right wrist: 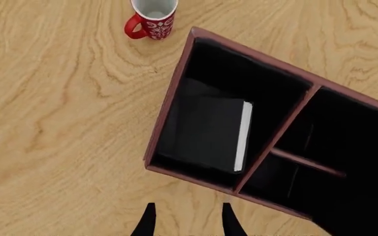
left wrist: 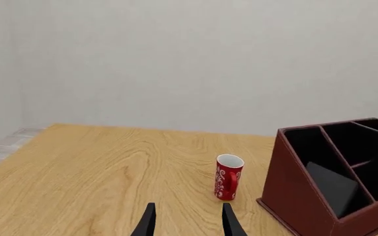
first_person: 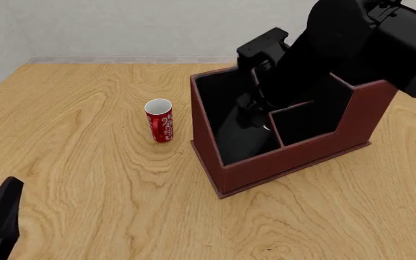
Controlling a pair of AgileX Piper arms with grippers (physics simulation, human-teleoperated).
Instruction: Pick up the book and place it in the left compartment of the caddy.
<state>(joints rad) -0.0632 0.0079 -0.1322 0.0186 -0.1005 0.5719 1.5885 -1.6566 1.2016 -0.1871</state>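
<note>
Right wrist view: book point(right wrist: 205, 132), black hardcover, lying tilted inside left compartment point(right wrist: 235, 73) of caddy point(right wrist: 169, 101); white page edge toward the divider. Right gripper point(right wrist: 186, 221) above caddy, fingers apart, holding nothing. Left gripper point(left wrist: 187, 221) parted, empty, hanging over table point(first_person: 85, 179). Red mug point(first_person: 160, 120) at caddy's 9 o'clock, near. Risk: right arm snagging caddy wall on exit, shifting it into the mug.

Black book point(right wrist: 205, 133) tilted inside caddy's point(right wrist: 165, 112) long left compartment point(right wrist: 241, 78), white page edges showing.
</note>
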